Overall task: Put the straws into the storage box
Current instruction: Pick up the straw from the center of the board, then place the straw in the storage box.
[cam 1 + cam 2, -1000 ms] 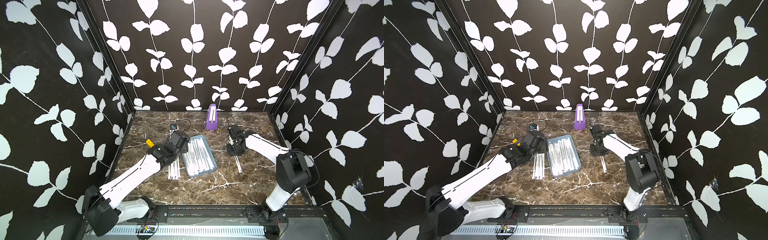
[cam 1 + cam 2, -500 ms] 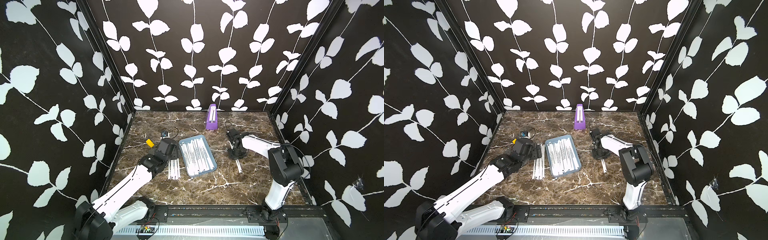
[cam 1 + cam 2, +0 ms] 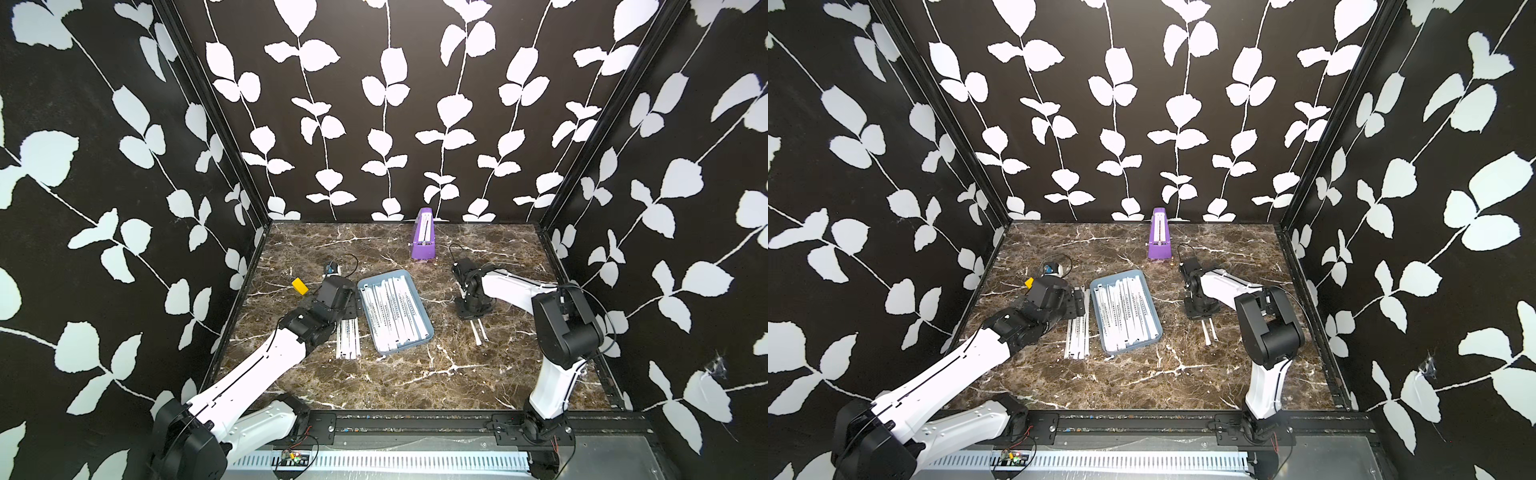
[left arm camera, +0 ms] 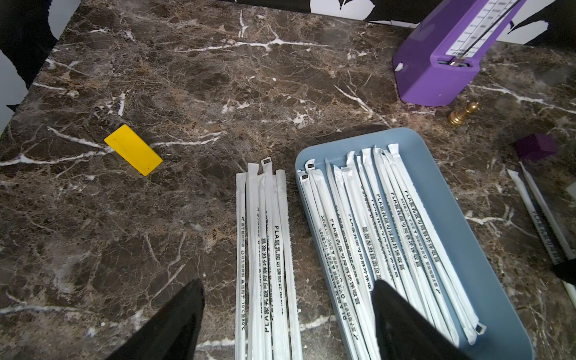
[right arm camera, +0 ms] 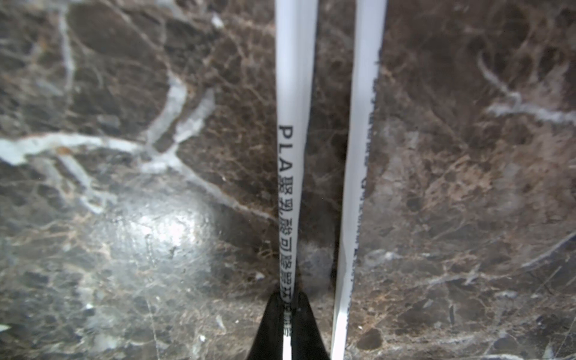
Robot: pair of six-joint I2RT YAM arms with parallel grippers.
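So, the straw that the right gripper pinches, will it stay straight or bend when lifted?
Probably light: the straw is thin, in a flat paper wrapper. It may droop a little, because the right gripper pinches one narrow spot and a long part reaches beyond it. The paper looks smooth, so it might slip.

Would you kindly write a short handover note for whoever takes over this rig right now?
Left gripper: open, poised over the loose bundle lying on the table beside the box.
Right gripper: shut on one straw on the box's other side; a second straw lies free next to it.
Done: many straws already lie in the box.
Left: the bundle, the gripped straw and its neighbour must go into the box.
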